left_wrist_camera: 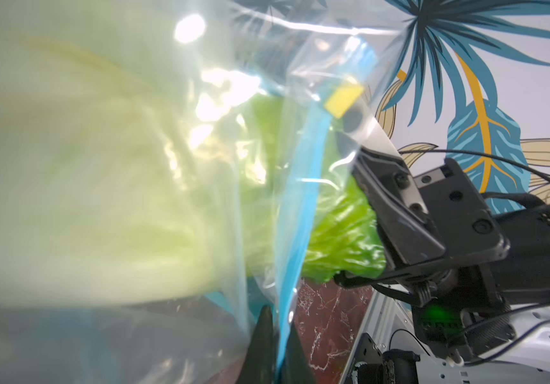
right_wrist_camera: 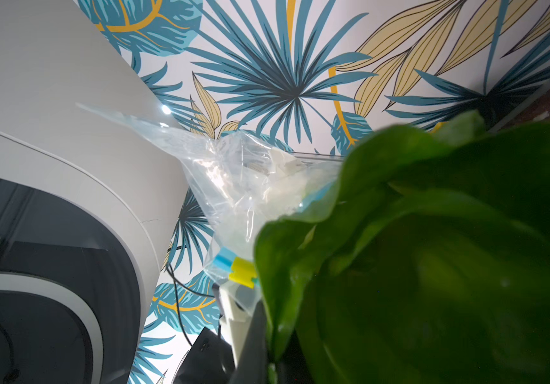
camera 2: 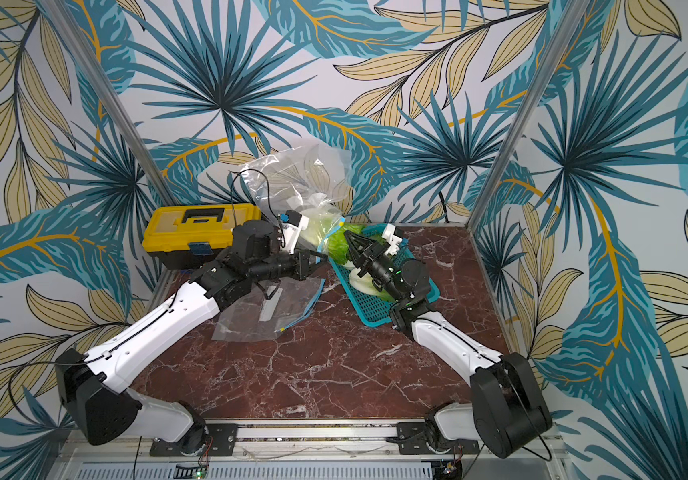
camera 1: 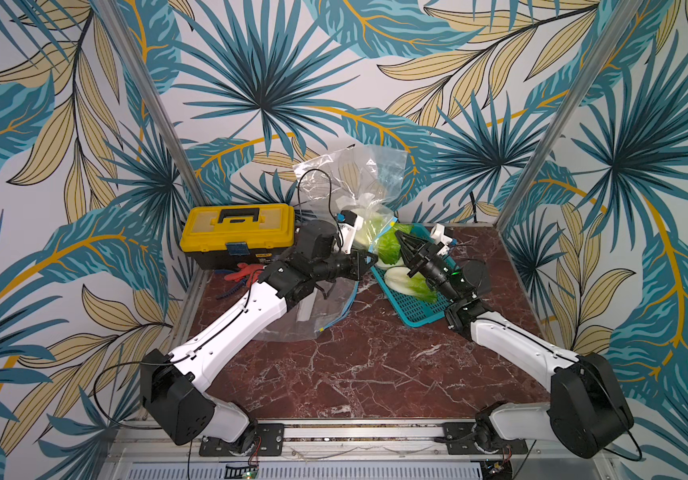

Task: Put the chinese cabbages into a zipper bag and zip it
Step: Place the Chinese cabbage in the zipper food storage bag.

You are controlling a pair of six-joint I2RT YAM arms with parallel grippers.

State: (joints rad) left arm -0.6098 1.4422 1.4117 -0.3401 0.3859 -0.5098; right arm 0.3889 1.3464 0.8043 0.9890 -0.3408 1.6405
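Observation:
The clear zipper bag [camera 1: 350, 174] hangs upright over the table's back edge. My left gripper [left_wrist_camera: 280, 332] is shut on its blue zip strip [left_wrist_camera: 303, 206], and it also shows in a top view [camera 1: 372, 258]. One pale chinese cabbage [left_wrist_camera: 84, 183] lies inside the bag. Its leaf end sticks out of the bag's mouth, over the basket. My right gripper [right_wrist_camera: 273, 352] is shut on its green leaf [right_wrist_camera: 433, 249]; in a top view [camera 2: 348, 237] it sits at the leaf top. Another cabbage [camera 1: 410, 282] lies in the teal basket [camera 1: 417, 313]. The bag's yellow slider [right_wrist_camera: 242, 271] is beside the leaf.
A yellow toolbox [camera 1: 236, 232] stands at the back left, with a red tool [camera 1: 242, 272] in front of it. A second clear bag [camera 1: 313, 320] lies flat on the marble table [camera 1: 354, 374] under my left arm. Metal frame posts and patterned walls close in the sides.

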